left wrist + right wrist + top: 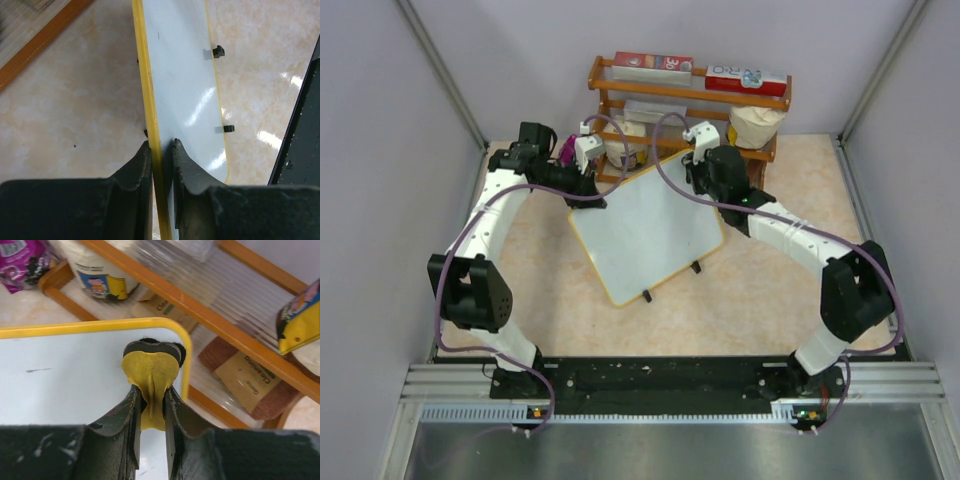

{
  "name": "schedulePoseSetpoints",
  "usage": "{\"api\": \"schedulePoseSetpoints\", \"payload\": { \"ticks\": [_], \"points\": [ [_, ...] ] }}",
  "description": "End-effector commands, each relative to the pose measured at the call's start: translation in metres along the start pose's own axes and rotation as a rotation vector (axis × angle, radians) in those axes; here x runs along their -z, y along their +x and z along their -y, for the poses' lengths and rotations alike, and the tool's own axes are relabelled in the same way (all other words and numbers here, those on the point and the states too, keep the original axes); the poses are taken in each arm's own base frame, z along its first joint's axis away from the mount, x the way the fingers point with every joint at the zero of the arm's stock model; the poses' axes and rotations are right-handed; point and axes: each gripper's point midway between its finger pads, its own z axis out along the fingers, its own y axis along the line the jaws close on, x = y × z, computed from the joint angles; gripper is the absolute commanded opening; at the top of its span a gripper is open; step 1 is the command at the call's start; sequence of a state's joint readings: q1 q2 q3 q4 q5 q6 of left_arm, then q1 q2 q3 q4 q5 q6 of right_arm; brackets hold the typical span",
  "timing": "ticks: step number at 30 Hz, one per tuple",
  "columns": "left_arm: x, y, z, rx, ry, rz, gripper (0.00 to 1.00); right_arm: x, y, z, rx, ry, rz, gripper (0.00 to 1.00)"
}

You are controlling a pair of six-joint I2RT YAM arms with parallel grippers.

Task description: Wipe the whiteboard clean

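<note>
Top external: marbled table [770,295], grey walls [370,150]; left tool [161,146] clamps whiteboard [645,235], right tool [151,390] clamps eraser [152,362].

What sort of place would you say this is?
Probably a lab test cell, not a home: plain grey panels in metal framing, an aluminium mounting rail, and a wooden shelf of staged groceries.

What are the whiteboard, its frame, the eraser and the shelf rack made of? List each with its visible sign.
The whiteboard: a glossy coated sheet; light glares on it.
The frame: smooth yellow, likely plastic.
The eraser: a soft-looking yellow body, creased where pinched, with a black felt-like edge.
The shelf rack: varnished wood, judging by its orange-brown slats.
</note>
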State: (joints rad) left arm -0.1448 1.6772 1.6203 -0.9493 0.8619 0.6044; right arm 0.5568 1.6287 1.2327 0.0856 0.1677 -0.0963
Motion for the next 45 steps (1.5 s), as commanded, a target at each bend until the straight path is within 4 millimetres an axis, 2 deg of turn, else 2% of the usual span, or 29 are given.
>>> {"api": "schedulePoseSetpoints", "payload": {
  "ticks": [1,3,5,11,12,18,19,24,29,36,41,43,45],
  "points": [
    [-0.003,0.006,0.021,-0.105,0.058,-0.027,0.0,-0.005,-0.001,0.042,0.007,0.099,0.008,0.0],
    [-0.003,0.006,0.022,-0.105,0.059,-0.026,0.0,-0.004,0.001,0.046,0.012,0.103,0.004,0.0],
    [-0.003,0.006,0.021,-0.107,0.056,-0.025,0.0,-0.001,0.0,0.041,0.011,0.073,0.008,0.0],
    [-0.003,0.007,0.021,-0.101,0.055,-0.03,0.0,0.006,0.002,0.002,0.014,-0.039,-0.01,0.0],
    [-0.003,0.007,0.021,-0.099,0.056,-0.03,0.0,0.008,0.003,-0.013,0.024,-0.07,-0.01,0.0],
    [-0.004,0.006,0.021,-0.088,0.057,-0.027,0.0,0.019,-0.001,-0.07,0.062,-0.183,-0.007,0.0],
    [-0.004,0.006,0.02,-0.084,0.057,-0.027,0.0,0.023,-0.001,-0.087,0.073,-0.215,-0.008,0.0],
    [-0.005,0.005,0.021,-0.075,0.061,-0.022,0.0,0.037,0.002,-0.139,0.119,-0.31,-0.013,0.0],
    [-0.004,0.005,0.021,-0.072,0.058,-0.021,0.0,0.053,0.019,-0.199,0.184,-0.417,-0.034,0.0],
    [-0.002,0.002,0.022,-0.077,0.054,-0.013,0.0,0.068,0.045,-0.258,0.249,-0.508,-0.062,0.0],
    [-0.002,0.002,0.022,-0.076,0.048,-0.016,0.0,0.07,0.057,-0.268,0.307,-0.502,-0.066,0.0],
    [-0.001,0.001,0.023,-0.075,0.05,-0.013,0.0,0.066,0.058,-0.262,0.324,-0.461,-0.054,0.0],
    [-0.001,0.0,0.022,-0.074,0.051,-0.011,0.0,0.064,0.067,-0.254,0.36,-0.43,-0.058,0.0]
  ]
}}
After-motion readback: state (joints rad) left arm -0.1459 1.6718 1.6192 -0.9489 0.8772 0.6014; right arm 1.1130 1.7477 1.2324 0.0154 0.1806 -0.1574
